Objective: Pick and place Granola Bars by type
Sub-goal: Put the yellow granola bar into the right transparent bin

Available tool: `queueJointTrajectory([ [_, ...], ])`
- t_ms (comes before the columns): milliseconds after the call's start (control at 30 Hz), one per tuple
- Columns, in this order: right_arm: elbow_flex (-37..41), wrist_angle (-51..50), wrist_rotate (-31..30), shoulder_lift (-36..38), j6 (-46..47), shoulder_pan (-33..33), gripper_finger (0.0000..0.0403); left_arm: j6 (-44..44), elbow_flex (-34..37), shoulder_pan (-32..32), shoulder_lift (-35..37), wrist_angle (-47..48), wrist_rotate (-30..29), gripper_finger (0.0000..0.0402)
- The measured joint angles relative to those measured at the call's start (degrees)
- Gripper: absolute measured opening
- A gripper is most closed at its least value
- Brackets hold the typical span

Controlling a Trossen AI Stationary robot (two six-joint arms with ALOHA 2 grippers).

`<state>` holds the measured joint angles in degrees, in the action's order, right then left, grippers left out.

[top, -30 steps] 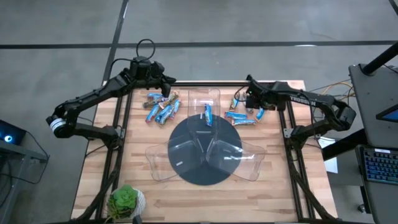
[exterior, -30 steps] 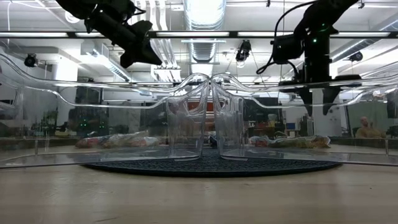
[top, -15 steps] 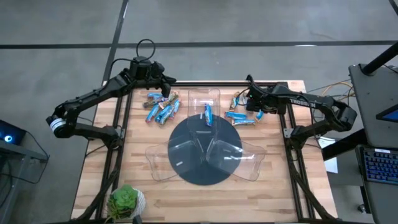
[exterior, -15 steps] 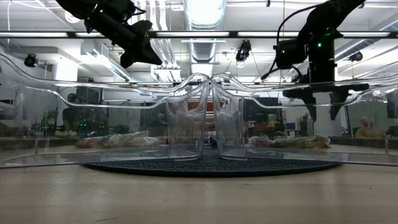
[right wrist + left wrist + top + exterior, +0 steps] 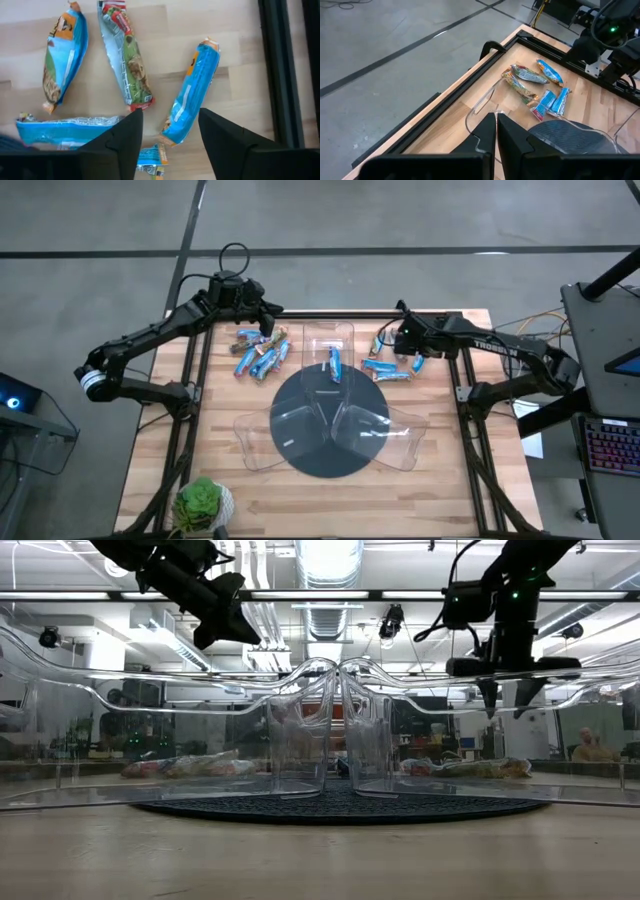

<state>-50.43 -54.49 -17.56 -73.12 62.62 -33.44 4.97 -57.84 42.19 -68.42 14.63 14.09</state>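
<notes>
Two heaps of granola bars (image 5: 262,352) flanking clear trays (image 5: 330,420), one bar (image 5: 334,364) already binned. Right gripper (image 5: 170,137) spread wide above a blue bar (image 5: 192,97) on the right heap; left gripper (image 5: 496,131) pressed together, empty, raised. Risk: fingers snagging the neighbouring green-and-red bar (image 5: 125,62). Wrapper types hard to read overhead.

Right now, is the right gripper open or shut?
Open. The right gripper shows a wide gap between its fingers, above a blue bar on the table, holding nothing.
</notes>
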Motion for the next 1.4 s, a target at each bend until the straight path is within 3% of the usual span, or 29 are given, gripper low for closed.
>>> queueJointTrajectory([
  [400, 0.1, 8.5, 7.0, 0.8, -7.1, 1.4, 0.0023, 0.0, 0.0, 0.0, 0.0, 0.0, 0.0, 0.0000],
  [567, 0.1, 15.1, 10.9, 1.0, -10.1, 3.8, 0.0009, 0.0, 0.0, 0.0, 0.1, 0.0, 0.0, 0.0000],
  [800, 0.1, 17.4, 11.2, 1.0, -10.8, 6.6, 0.0008, 1.1, 0.0, 0.0, 0.1, 0.4, 1.9, 0.0004],
  [1033, 0.1, 17.4, 11.2, 1.0, -10.8, 7.2, 0.0008, 2.0, 0.0, 0.0, 0.1, 7.1, 5.0, 0.0080],
  [1400, 0.1, 17.9, 14.4, 1.1, -13.5, 7.3, 0.0008, 2.6, 0.0, -0.3, 0.1, 16.6, 1.9, 0.0221],
])
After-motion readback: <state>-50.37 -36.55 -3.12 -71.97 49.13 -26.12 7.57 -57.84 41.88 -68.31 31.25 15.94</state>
